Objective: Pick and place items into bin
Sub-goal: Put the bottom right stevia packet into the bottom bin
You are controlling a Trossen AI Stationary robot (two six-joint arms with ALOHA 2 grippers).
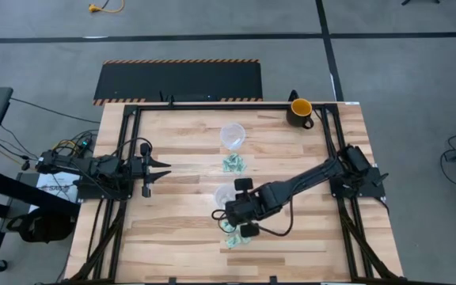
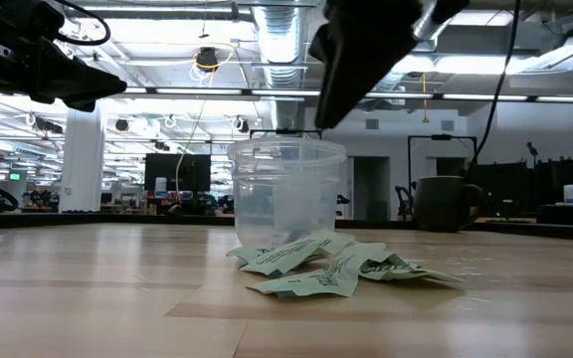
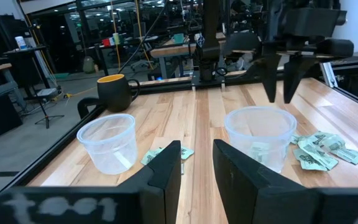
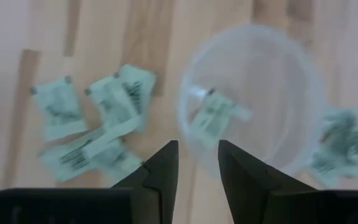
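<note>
The items are small pale green packets. One pile lies between two clear plastic cups; another pile lies just near of the near cup. One packet lies inside that cup. The far cup stands upright. My right gripper hovers open over the near cup's rim, pointing down, with nothing between its fingers. My left gripper waits open near the table's left side, pointing level toward the cups.
A yellow-and-dark mug stands at the far edge, right of centre. Black frame rails run along the table's left, right and far sides. Bare wood lies around the cups and packets.
</note>
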